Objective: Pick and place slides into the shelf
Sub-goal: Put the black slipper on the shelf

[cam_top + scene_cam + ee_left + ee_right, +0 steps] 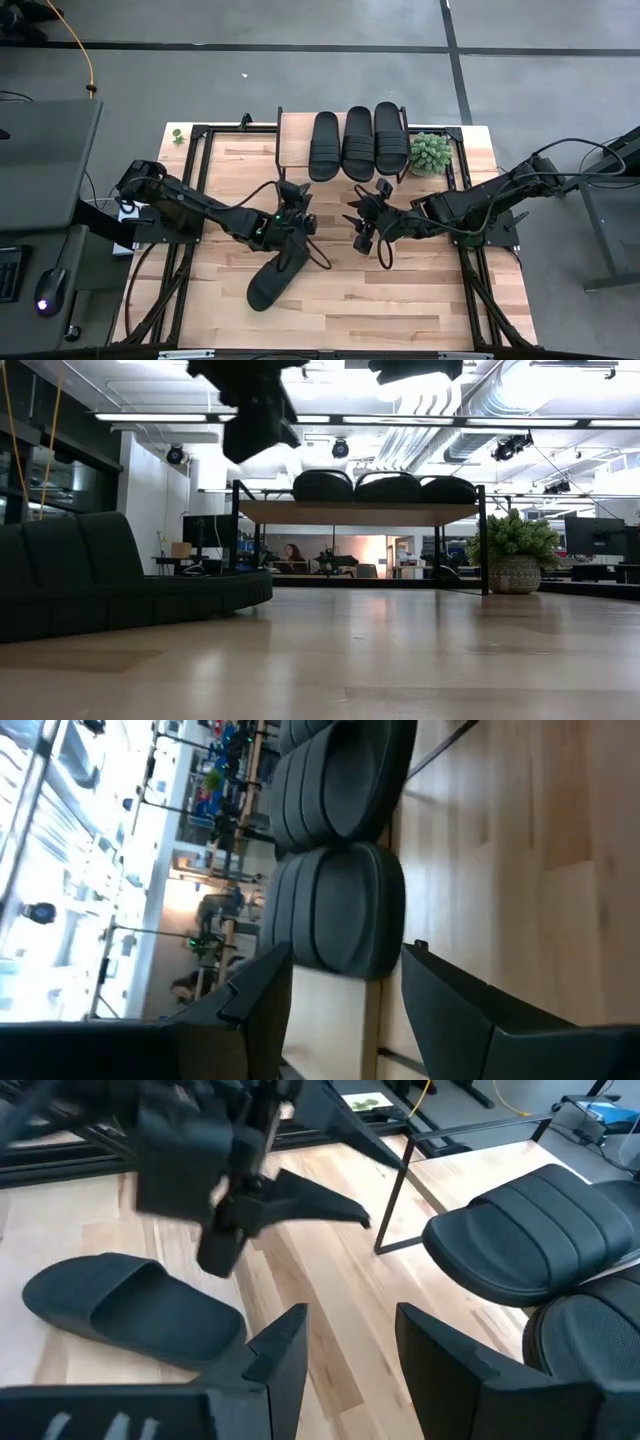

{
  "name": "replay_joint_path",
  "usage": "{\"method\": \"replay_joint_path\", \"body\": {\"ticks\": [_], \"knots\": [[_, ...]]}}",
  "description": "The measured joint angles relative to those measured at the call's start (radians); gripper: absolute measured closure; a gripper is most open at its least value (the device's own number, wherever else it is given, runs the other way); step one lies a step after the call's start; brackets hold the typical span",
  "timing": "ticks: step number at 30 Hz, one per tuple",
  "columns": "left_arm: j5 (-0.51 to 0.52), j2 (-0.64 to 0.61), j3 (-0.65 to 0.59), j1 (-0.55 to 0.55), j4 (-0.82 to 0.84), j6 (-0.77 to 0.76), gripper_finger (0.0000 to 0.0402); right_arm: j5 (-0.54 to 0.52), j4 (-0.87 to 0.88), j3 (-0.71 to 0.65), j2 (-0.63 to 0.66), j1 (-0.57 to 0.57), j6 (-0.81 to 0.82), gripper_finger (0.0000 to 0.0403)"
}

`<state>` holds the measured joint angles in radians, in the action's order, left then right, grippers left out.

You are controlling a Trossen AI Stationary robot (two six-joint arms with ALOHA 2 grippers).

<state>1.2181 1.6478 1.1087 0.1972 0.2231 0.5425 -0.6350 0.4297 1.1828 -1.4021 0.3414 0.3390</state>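
Three black slides (358,142) lie side by side, soles down, on the shelf's (293,135) light wood top at the far middle of the table. A further slide (273,278) lies sole down on the tabletop, near the middle. My left gripper (291,196) hovers open above the table between that slide and the shelf; it faces the slides on the shelf (340,910) with nothing between its fingers. My right gripper (362,224) hangs open to its right, also empty, and its wrist view shows the slide on the table (130,1315).
A small potted plant (432,152) stands on the table just beside the shelf's right end. Black frame rails (195,200) run along both sides of the table. Bare wood (400,290) lies at the near right. In the low view the shelf (360,512) stands on thin black legs.
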Motion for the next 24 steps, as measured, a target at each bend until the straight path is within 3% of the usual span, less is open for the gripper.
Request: {"method": "replay_joint_path", "body": {"ticks": [14,24], "knots": [[-0.032,-0.145,-0.001,0.152,0.479,-0.505,0.0230,0.028,0.000,0.001,-0.018,-0.036,-0.007,0.0261],[-0.045,-0.176,-0.001,0.293,0.513,-0.531,0.0230,0.115,-0.003,0.001,-0.018,-0.060,-0.007,0.0261]]}}
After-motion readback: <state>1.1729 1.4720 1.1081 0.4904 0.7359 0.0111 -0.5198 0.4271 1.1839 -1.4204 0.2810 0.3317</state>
